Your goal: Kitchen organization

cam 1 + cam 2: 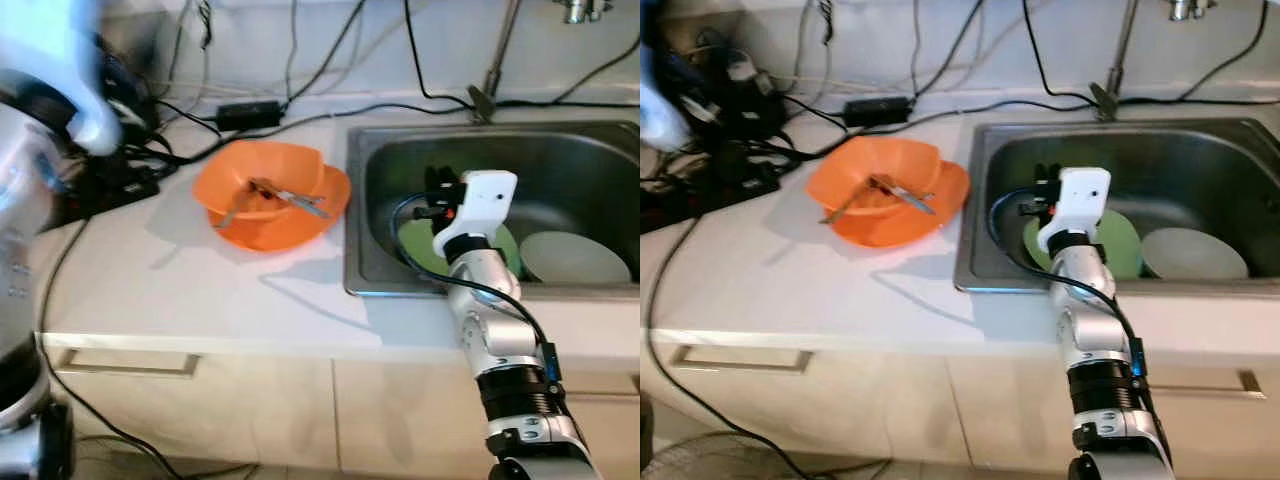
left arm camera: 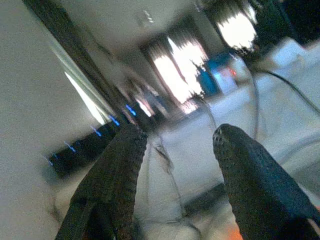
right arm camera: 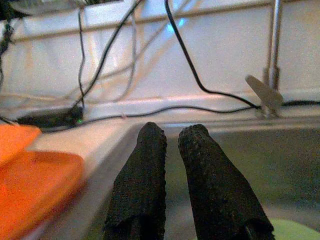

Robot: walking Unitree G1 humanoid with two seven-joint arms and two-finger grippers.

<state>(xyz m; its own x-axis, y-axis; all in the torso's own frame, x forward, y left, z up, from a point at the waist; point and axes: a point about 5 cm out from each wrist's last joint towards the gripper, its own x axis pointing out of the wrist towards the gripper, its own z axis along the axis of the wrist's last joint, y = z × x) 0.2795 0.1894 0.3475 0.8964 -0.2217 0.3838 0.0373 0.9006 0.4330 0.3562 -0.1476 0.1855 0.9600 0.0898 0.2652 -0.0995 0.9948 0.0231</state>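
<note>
Two stacked orange bowls sit on the white counter with metal utensils lying in them. In the steel sink lie a green plate and a white plate. My right gripper hangs over the sink's left part, above the green plate, its fingers slightly open with nothing between them. The right wrist is white. My left arm is raised at the far left and blurred. Its gripper is open and empty.
A tangle of black cables and a power adapter lies along the back of the counter. The faucet stands behind the sink. A drawer handle runs below the counter's front edge.
</note>
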